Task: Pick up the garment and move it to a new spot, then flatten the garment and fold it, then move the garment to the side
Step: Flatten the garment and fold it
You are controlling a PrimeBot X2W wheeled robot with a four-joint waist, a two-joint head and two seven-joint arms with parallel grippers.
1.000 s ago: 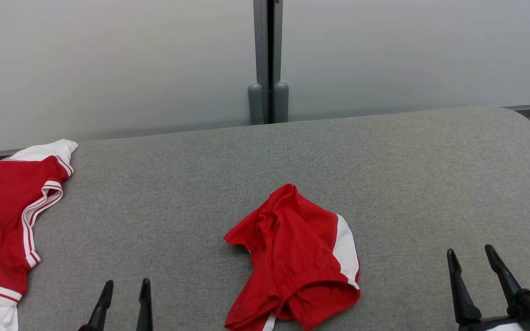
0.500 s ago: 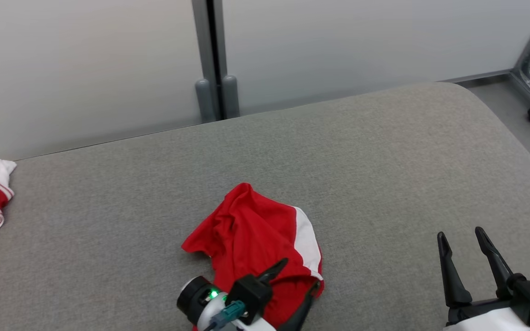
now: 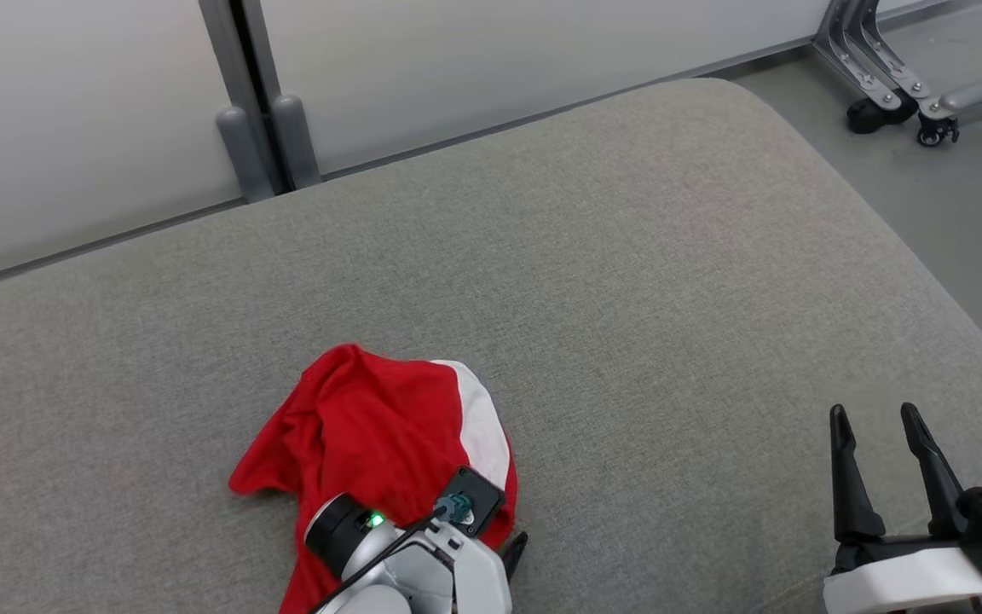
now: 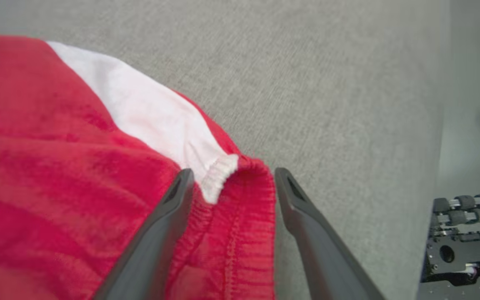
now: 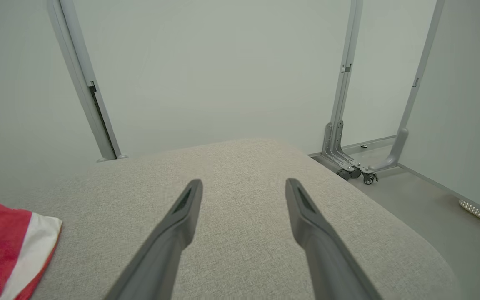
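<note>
Garment (image 3: 372, 426) lies crumpled at the cushion's (image 3: 670, 298) near edge. My left fingers (image 4: 156, 233) stand wide astride its elastic waistband (image 4: 240, 200), placed to pinch a firm hem for lifting. My right fingers (image 3: 849, 486), also wide and empty, wait over the cushion's right end.
</note>
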